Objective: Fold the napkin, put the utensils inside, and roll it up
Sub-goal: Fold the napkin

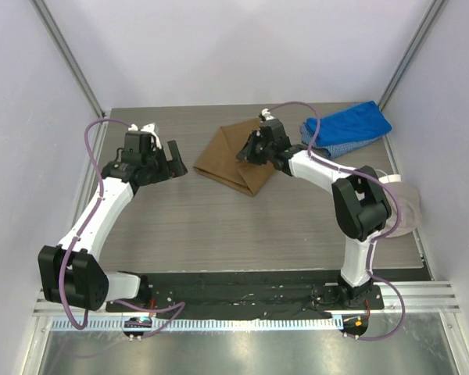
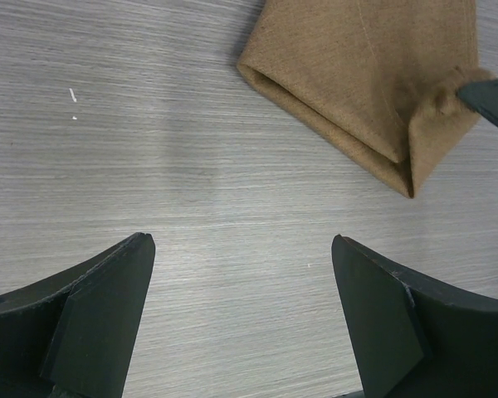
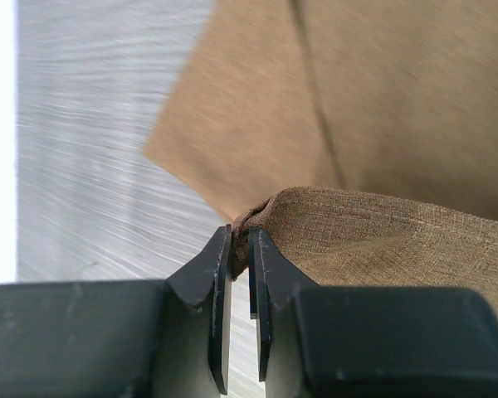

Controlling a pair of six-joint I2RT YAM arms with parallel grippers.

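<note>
The tan-brown napkin [image 1: 233, 162] lies partly folded on the table at the back middle. My right gripper [image 1: 248, 150] is shut on a pinched corner of the napkin [image 3: 332, 224], lifting that corner above the rest of the cloth [image 3: 257, 124]. My left gripper [image 1: 174, 160] hovers open to the left of the napkin, with bare table between its fingers [image 2: 108, 307]. In the left wrist view the napkin [image 2: 357, 83] shows at top right, with the right gripper's fingertip [image 2: 490, 99] on its corner. The utensils are out of view.
A blue cloth [image 1: 346, 127] lies bunched at the back right corner. A beige-and-white cap-like item [image 1: 406, 205] sits at the right edge behind the right arm. Walls close in the table [image 1: 219, 226] on the left, back and right.
</note>
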